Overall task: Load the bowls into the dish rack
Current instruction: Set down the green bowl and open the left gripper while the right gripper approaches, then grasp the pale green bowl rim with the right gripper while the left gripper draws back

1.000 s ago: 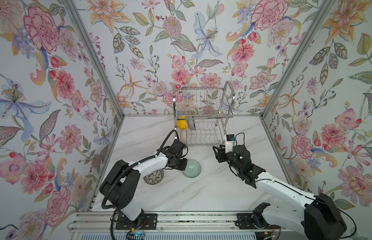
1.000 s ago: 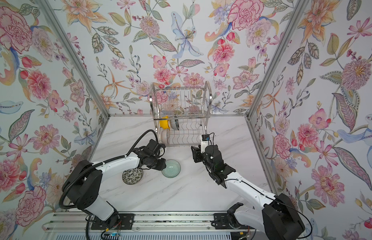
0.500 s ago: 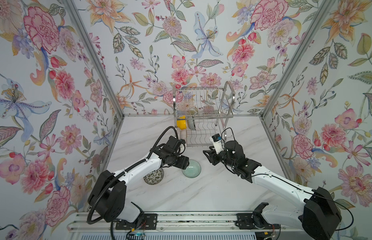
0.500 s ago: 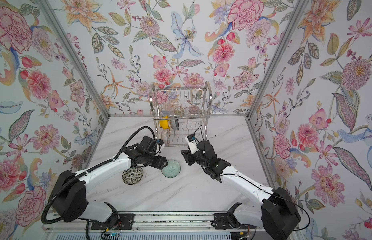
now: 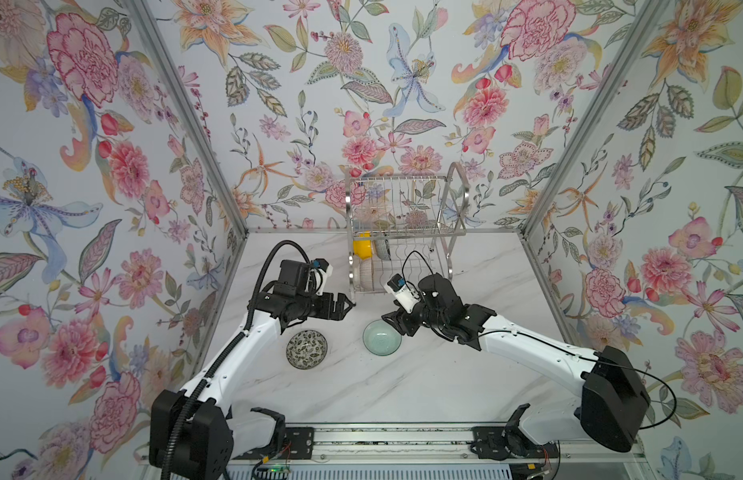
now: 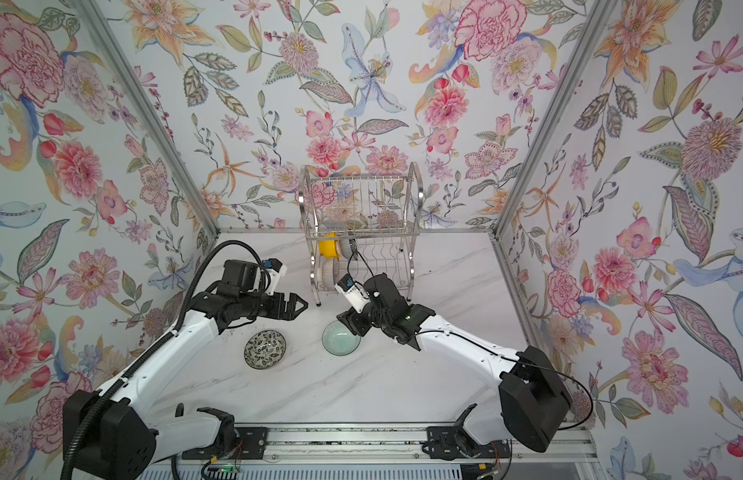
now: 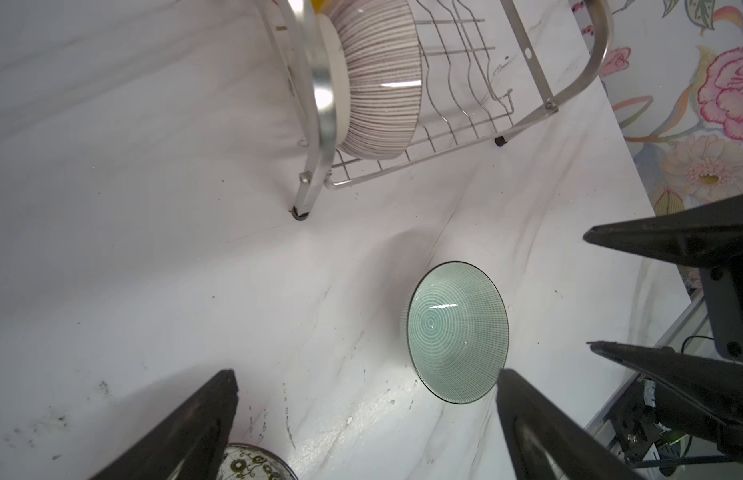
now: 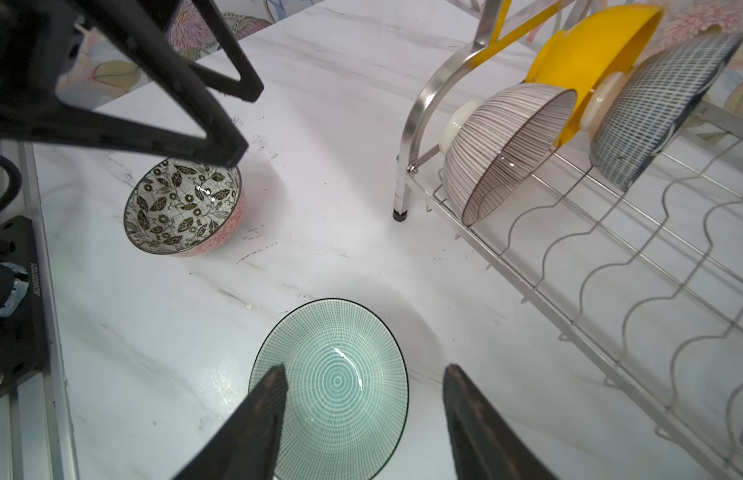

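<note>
The pale green bowl (image 5: 382,337) (image 6: 341,338) (image 7: 457,332) (image 8: 332,386) stands upright on the marble table, in front of the dish rack (image 5: 457,195) (image 6: 417,195) (image 8: 423,108). My right gripper (image 5: 392,322) (image 6: 346,324) (image 8: 364,368) hangs open just above it, one finger over its hollow and the other outside its rim. The white leaf-speckled bowl (image 5: 306,349) (image 6: 265,349) (image 8: 182,208) sits to its left. Above and between both bowls, my left gripper (image 5: 348,305) (image 6: 303,306) (image 7: 367,374) is wide open and empty. On the rack's lower tier stand the yellow bowl (image 5: 361,246), the ribbed bowl (image 7: 378,79) and the navy bowl (image 8: 660,108).
The rack's front left leg (image 7: 301,214) stands close to the left gripper. Flowered walls close in the table on three sides. A metal rail (image 5: 394,436) runs along the front edge, carrying both arm bases. The rack's upper tier (image 5: 403,208) holds nothing.
My left gripper has opened wide and risen off the pale green bowl, toward the rack. My right gripper has swung left and down over that bowl, its jaws now closing.
</note>
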